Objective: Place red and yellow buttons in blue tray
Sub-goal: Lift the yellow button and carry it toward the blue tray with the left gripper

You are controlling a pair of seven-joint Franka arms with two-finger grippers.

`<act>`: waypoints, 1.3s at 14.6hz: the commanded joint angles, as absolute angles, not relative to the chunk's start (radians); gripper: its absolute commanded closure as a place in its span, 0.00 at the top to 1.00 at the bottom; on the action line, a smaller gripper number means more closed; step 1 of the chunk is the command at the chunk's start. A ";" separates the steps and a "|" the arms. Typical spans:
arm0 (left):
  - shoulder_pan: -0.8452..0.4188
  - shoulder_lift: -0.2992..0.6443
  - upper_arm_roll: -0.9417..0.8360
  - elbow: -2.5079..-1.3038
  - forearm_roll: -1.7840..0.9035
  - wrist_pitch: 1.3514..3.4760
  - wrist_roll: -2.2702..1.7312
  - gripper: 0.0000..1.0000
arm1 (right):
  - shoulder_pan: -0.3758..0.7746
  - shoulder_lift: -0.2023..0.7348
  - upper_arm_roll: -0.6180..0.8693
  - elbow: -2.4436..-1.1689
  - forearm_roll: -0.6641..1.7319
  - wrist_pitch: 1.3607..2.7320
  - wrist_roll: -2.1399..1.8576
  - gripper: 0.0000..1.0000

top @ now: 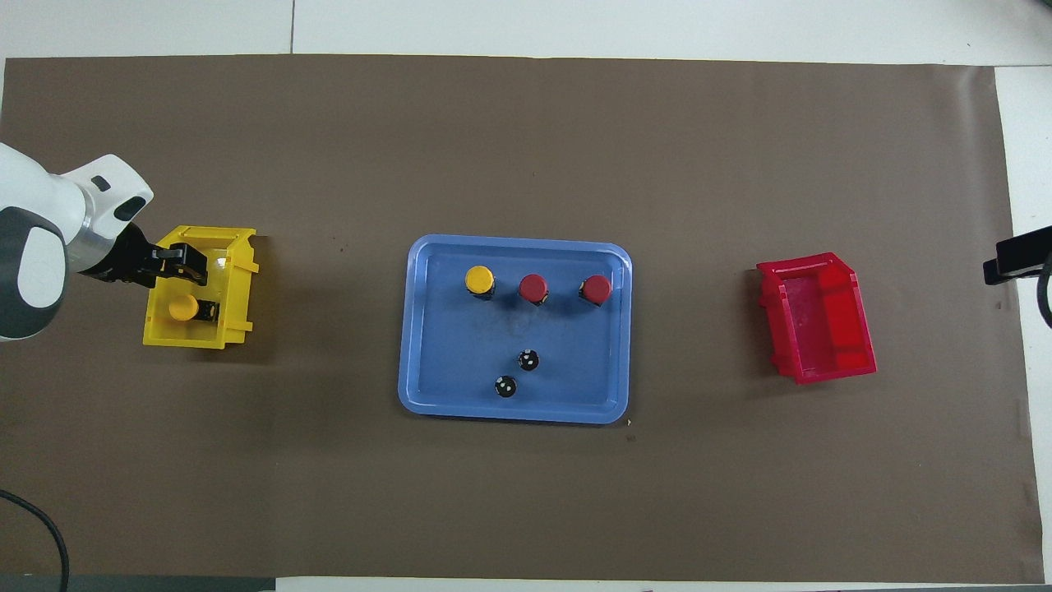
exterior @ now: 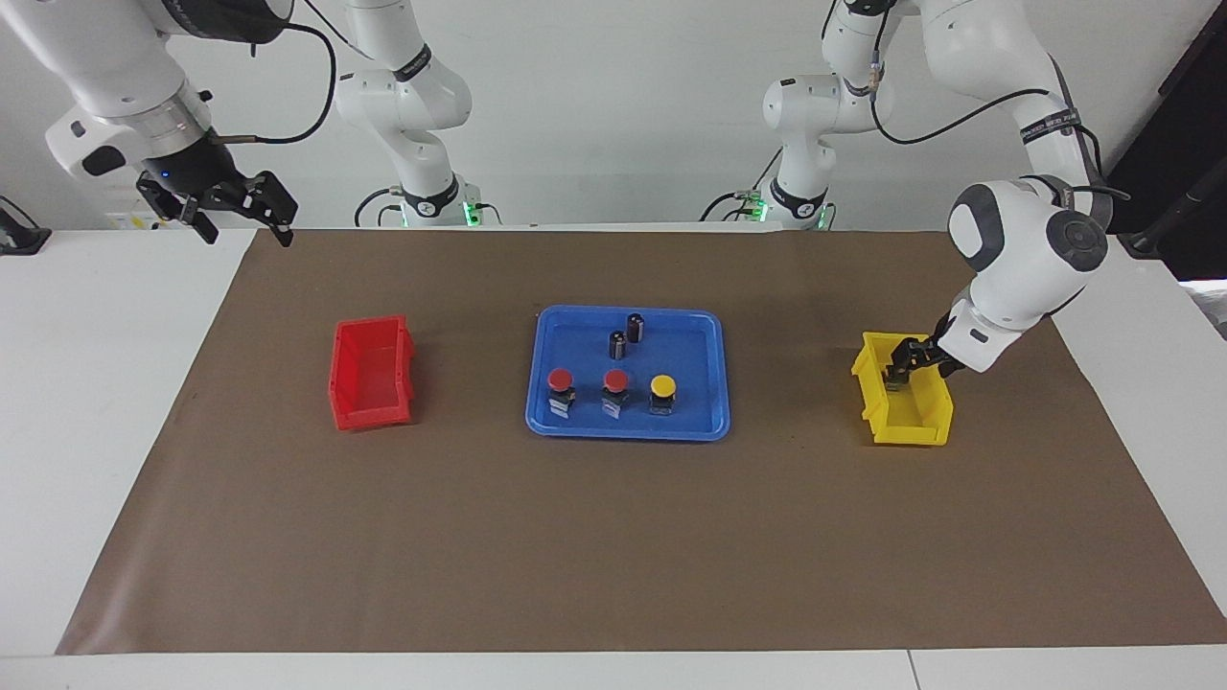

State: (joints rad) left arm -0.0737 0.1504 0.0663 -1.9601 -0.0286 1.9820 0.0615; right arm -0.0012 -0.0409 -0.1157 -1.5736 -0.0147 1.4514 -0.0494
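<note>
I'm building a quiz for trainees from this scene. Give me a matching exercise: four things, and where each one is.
Things:
1. two red buttons
2. one of the yellow buttons
3. left gripper
4. right gripper

Places:
A. raised over the table's edge, waiting
B. lying in the yellow bin
C. standing in the blue tray
D. reaching into the yellow bin

Pairs: 1-C, 2-B, 3-D, 4-A

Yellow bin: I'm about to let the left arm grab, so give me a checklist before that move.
1. Small yellow mushroom-cap button lies inside deep yellow plastic bin: ok.
2. Left end effector is in the bin: ok.
3. Grip on button: not yet.
4. Shallow blue plastic tray has buttons on its floor: ok.
5. Right end effector waits off the mat's corner: ok.
</note>
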 commanded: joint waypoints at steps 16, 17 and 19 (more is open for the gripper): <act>-0.025 0.074 0.072 -2.108 -0.044 2.054 0.069 0.04 | -0.002 -0.041 -0.117 -1.574 -0.012 1.439 -0.067 1.00; -0.026 0.083 0.072 -2.073 -0.044 2.034 0.066 0.03 | -0.002 -0.041 -0.117 -1.574 -0.012 1.439 -0.067 1.00; -0.031 0.084 0.072 -1.978 -0.054 1.909 0.061 0.03 | -0.002 -0.041 -0.117 -1.574 -0.012 1.439 -0.067 1.00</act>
State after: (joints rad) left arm -0.0347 0.0941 0.0759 -2.0590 -0.0326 2.0121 0.0616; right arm -0.0012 -0.0409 -0.1157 -1.5736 -0.0147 1.4514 -0.0494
